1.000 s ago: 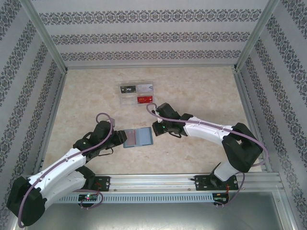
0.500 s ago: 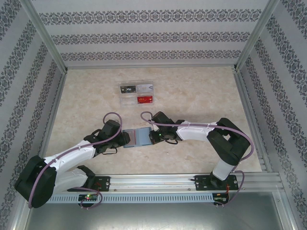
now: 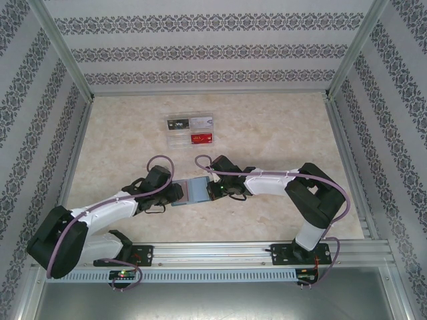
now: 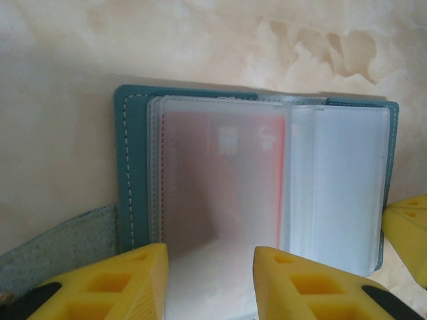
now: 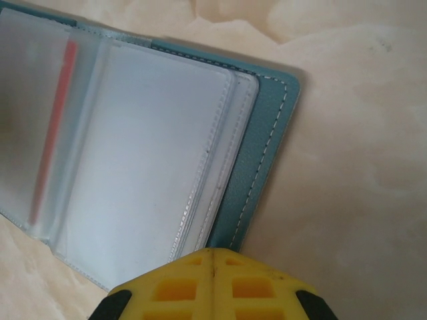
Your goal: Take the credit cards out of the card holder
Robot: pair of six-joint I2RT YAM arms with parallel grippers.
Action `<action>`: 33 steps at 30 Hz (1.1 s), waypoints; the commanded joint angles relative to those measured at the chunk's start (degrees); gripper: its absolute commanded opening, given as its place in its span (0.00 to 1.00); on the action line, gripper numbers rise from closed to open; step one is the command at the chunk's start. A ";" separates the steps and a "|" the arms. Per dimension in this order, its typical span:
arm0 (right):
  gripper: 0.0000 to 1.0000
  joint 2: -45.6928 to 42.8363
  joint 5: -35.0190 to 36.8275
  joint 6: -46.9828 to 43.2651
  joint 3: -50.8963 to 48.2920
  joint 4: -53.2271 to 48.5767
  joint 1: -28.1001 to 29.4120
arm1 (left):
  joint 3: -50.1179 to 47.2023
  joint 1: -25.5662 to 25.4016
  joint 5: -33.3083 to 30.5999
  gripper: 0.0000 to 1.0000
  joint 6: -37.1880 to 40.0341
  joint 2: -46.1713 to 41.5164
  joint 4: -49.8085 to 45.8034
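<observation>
The holder (image 3: 195, 192) is spread flat; the left gripper (image 4: 210, 263) is held parted at its sleeves (image 4: 220, 180), the right gripper (image 5: 213, 260) closed tight at its cover (image 5: 263, 133).

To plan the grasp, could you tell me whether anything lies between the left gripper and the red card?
Yes: a frosted plastic sleeve in the card holder covers the red card; the left gripper is at its edge.

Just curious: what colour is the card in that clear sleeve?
Reddish-orange; the card shows best from the left wrist.
</observation>
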 commanded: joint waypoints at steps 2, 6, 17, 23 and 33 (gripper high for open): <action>0.00 1.27 -0.08 0.75 0.38 -0.15 0.15 | 1.13 -0.62 0.44 0.39 0.83 1.84 2.61; 0.00 0.87 0.10 0.70 0.16 -0.12 0.15 | 1.42 -0.58 0.81 0.39 0.79 3.01 2.72; 0.00 1.04 -0.34 0.85 0.20 0.40 0.15 | 1.33 -1.18 5.49 0.49 -0.22 3.82 7.88; 0.00 1.11 -0.45 0.86 0.21 0.42 0.15 | 1.76 -1.94 5.61 0.50 0.26 2.73 8.60; 0.00 1.11 -0.45 0.82 0.18 0.57 0.13 | 3.06 -3.19 6.68 0.50 0.29 4.28 10.69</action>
